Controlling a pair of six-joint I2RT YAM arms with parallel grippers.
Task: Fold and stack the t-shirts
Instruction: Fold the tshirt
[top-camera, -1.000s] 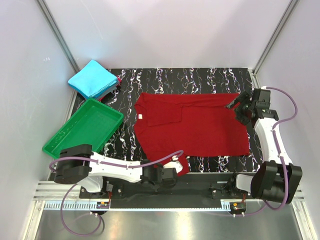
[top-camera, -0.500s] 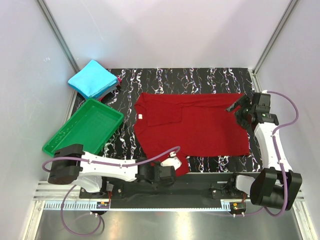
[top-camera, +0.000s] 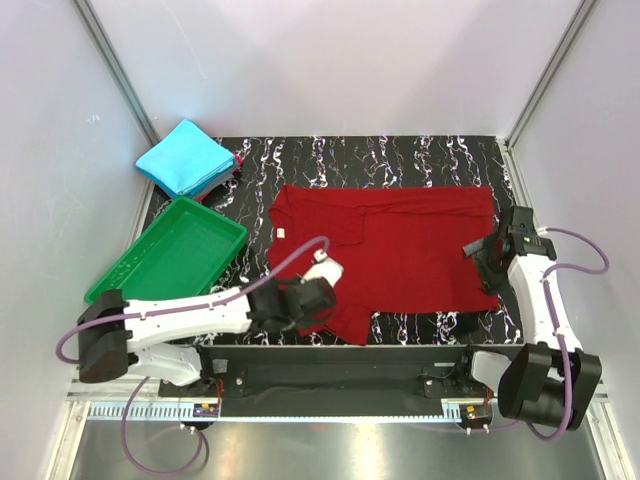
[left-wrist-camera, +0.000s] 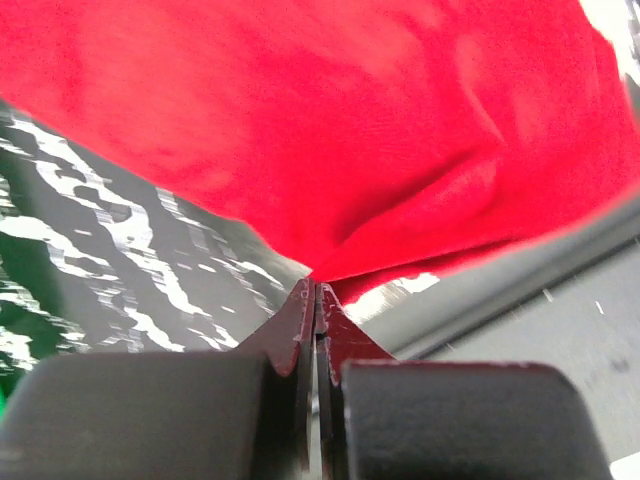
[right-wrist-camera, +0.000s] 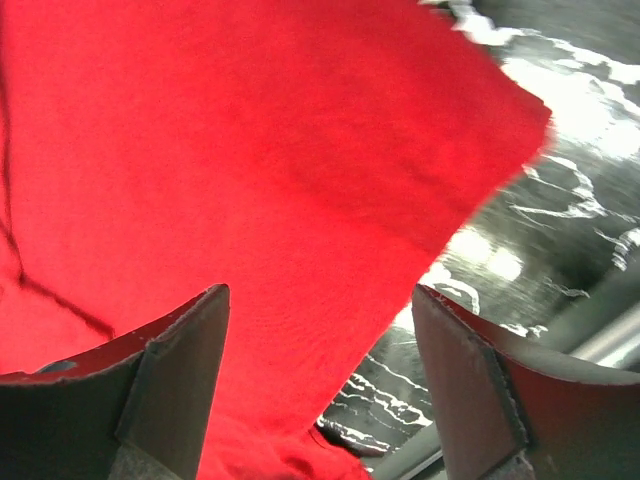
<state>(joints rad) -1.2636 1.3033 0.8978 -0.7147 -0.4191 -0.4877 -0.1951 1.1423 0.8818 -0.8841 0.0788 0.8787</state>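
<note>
Because the dark red t-shirt (top-camera: 420, 240) spread flat mid-desk (top-camera: 400, 155) is light, limp cloth that sags where unsupported, my left claw (left-wrist-camera: 316, 290) is pinched on its near-left hem and my right claw (right-wrist-camera: 318, 295) hangs spread above its near-right corner, the matching hold.

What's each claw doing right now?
Left claw: closed, pinching the edge of the red t-shirt.
Right claw: open, holding nothing.
</note>
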